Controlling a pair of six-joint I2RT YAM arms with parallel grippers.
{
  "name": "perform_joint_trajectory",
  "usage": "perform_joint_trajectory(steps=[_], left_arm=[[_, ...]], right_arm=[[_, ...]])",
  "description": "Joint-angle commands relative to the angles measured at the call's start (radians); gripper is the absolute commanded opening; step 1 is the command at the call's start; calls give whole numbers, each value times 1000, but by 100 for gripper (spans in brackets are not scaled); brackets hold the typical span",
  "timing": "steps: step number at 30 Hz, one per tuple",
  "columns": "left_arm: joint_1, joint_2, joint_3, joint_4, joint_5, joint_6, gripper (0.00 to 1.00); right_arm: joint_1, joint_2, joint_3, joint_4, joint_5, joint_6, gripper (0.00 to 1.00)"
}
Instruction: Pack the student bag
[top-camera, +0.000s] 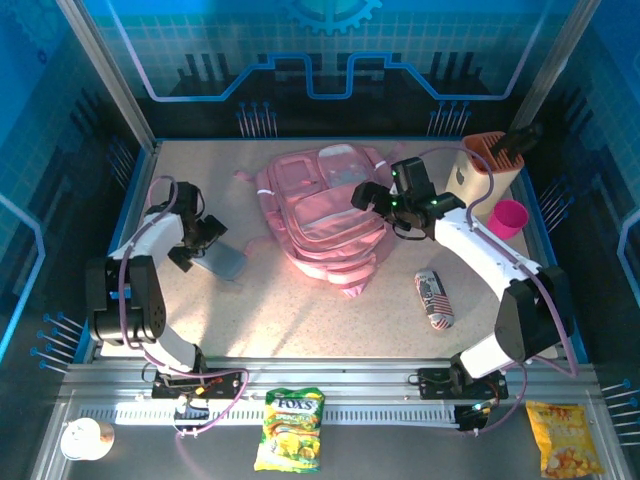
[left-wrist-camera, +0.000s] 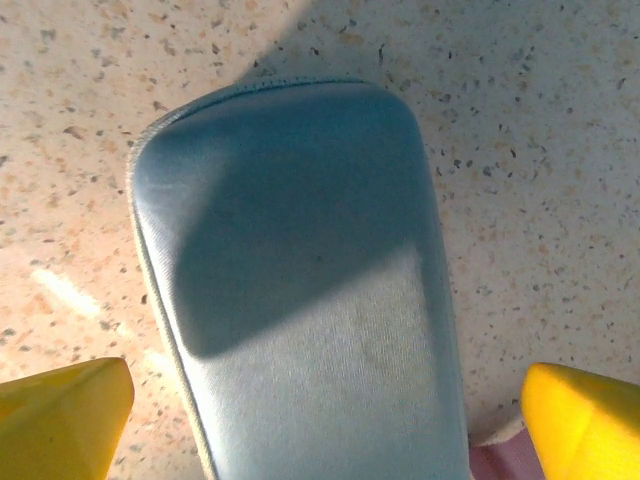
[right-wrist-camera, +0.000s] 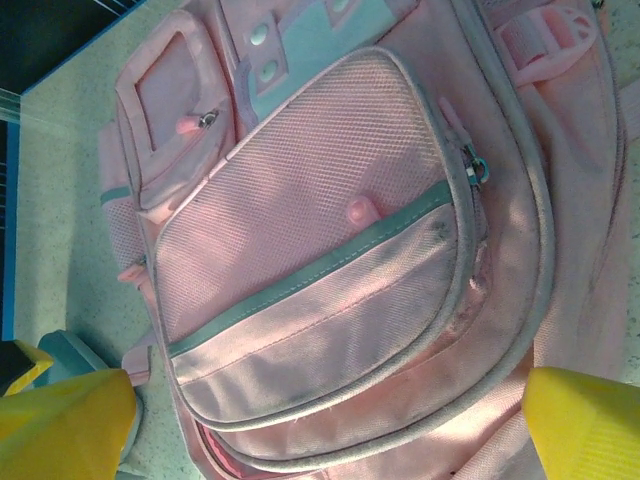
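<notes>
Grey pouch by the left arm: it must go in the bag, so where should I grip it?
Likely across its narrow width, from straight above: the grey pouch lies flat, and the open left gripper straddles its long sides.

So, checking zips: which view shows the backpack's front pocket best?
Right wrist: the mesh front pocket and its zip pull are close. The top view shows the whole backpack, small. Left wrist looks at a grey pouch.

Left arm (top-camera: 140, 250): folded at the elbow, wrist tipped downward.
Left gripper (top-camera: 195, 242): yellow-tipped fingers (left-wrist-camera: 60, 415) spread wide apart.
Right arm (top-camera: 490, 255): stretched diagonally inward across the bench, wrist angled down.
Right gripper (top-camera: 372, 196): yellow-tipped fingers (right-wrist-camera: 70, 420) spread wide apart.
</notes>
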Motion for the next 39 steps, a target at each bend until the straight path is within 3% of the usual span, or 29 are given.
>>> perform_joint_trajectory(steps=[1,6,23,27,31,34,39], left_arm=[[9,38,21,3,46,-9,99],[10,97,52,-43,-9,-27,99],[7,145,40,-10,35,-13,93],[7,127,42,-2,58,-10,85],[-2,57,42,14,113,-16,77],[-2,4,57,47,243,-34,71],[-21,-45,103,91,410,-98,69]], right_arm=[[14,14,32,11,-24,-7,100],[14,15,24,25,-36,4,100],[20,36,24,51,-69,22,100],[29,41,24,60,-77,20,100],[52,46,7,131,-128,-5,97],[76,61,-15,221,-188,-7,96],[137,132,-1,353,-316,20,96]])
